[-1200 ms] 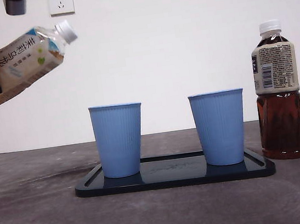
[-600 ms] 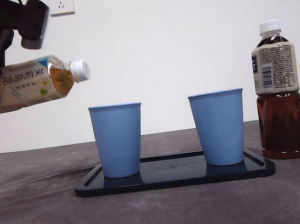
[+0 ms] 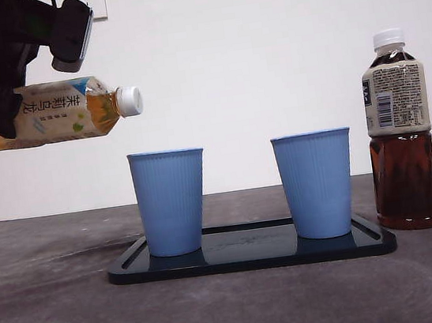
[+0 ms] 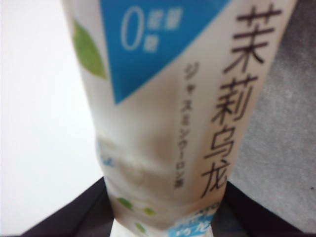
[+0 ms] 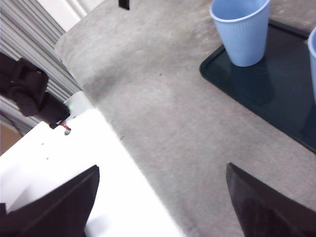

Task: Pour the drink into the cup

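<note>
Above the desk's left edge, the capped tea bottle (image 3: 50, 112) is pinched horizontally by the left gripper's (image 4: 163, 217) fingers; pouring into the near cup (image 3: 171, 202) first requires uncapping. The right gripper's (image 5: 163, 197) fingers are spread.

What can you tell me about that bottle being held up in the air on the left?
The held bottle is clear plastic with a white screw cap, still on, and a pale label with blue patches, green leaf shapes and dark Asian script. Amber drink shows at its neck and base. It lies nearly level, cap toward the left blue cup and above its rim. The left gripper clamps its body, denting it slightly; nothing else touches it.
</note>
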### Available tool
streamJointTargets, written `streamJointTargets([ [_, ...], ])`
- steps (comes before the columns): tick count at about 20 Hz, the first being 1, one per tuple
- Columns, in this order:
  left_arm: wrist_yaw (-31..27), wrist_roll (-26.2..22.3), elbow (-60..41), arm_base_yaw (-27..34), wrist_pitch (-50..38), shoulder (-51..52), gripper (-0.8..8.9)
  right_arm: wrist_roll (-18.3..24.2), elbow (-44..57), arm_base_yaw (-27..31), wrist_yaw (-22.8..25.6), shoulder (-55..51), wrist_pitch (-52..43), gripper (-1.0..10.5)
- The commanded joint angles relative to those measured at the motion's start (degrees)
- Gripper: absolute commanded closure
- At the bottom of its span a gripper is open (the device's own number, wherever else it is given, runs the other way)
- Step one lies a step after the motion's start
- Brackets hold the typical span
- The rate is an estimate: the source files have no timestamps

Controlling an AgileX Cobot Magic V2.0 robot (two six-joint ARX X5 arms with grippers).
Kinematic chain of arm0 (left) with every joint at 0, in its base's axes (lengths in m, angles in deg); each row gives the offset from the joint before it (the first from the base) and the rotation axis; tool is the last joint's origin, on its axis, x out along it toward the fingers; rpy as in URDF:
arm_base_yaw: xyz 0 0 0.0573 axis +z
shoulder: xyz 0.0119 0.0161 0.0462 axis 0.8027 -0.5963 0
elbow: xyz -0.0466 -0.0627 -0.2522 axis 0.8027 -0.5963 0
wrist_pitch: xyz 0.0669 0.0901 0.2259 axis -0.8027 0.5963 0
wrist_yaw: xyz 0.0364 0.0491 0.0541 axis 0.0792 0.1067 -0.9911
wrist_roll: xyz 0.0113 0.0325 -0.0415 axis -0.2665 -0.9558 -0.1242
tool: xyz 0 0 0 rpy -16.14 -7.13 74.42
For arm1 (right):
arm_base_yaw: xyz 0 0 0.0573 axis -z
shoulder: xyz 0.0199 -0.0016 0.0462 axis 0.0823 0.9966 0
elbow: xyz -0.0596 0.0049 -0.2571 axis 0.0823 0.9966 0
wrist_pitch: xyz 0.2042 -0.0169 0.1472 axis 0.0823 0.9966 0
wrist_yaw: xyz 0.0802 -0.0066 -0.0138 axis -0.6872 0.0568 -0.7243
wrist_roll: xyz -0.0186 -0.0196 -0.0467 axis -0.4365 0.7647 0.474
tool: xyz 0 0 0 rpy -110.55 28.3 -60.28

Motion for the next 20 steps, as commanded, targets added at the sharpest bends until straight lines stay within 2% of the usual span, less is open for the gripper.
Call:
streamJointTargets([
  [1, -1.2, -0.7, 2.6, -0.7, -1.7, -1.0, 6.33, 1.4, -0.7, -1.0, -0.2, 0.2, 0.3, 5.5],
  [18, -1.2, -1.3, 2.9, -1.1, -1.7, -2.6, 6.33, 2.1, -0.7, -1.6, 0.0, 0.2, 1.4, 5.5],
  [20, -1.2, -0.1, 2.9, -1.1, -1.7, -2.6, 6.32, 2.1, -0.7, -1.6, 0.0, 0.2, 1.4, 5.5],
])
